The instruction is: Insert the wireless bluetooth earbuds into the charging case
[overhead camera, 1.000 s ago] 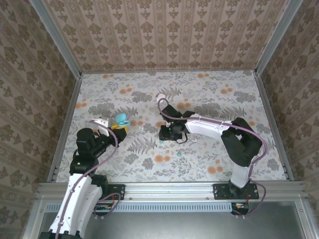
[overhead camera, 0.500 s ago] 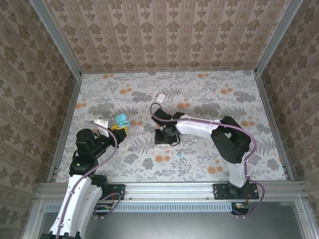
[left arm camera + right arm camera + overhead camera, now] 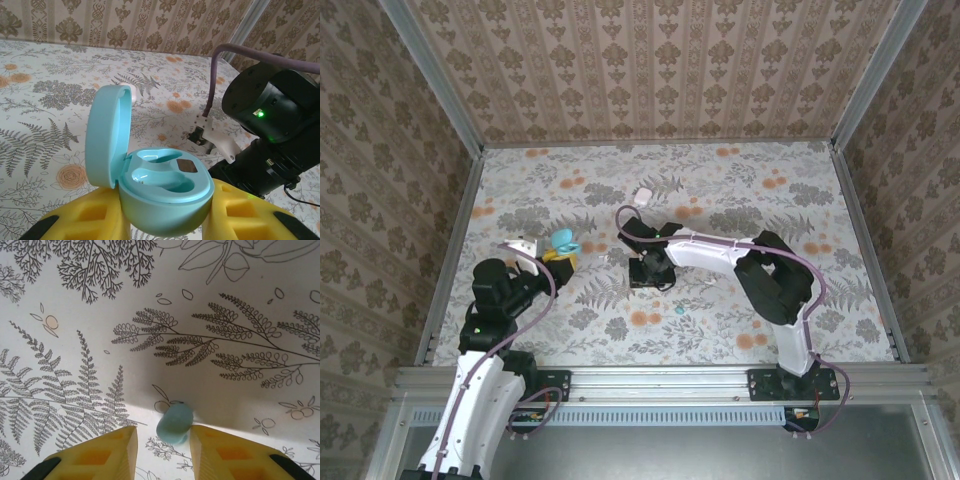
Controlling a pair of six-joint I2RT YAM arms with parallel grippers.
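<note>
My left gripper [image 3: 165,220] is shut on the teal charging case [image 3: 165,190], holding it upright by its sides with the lid swung open. Both wells inside are empty. From above the case [image 3: 563,242] sits at the left of the table with the left gripper [image 3: 554,256] under it. My right gripper [image 3: 163,430] points down at the tabletop, open, with one teal earbud [image 3: 175,423] lying between its yellow fingertips, nearer the right one. In the top view the right gripper [image 3: 648,274] is mid-table. Another teal earbud [image 3: 680,311] lies nearer the front.
A small white case [image 3: 643,195] rests farther back on the floral table; it also peeks out behind the open lid [image 3: 134,91]. A small white bit [image 3: 603,258] lies between the two grippers. The right arm's black wrist [image 3: 270,130] looms close to the held case.
The right arm has swung left and come down over the teal earbud, its jaws a little wider. The left arm and the case have not moved.
</note>
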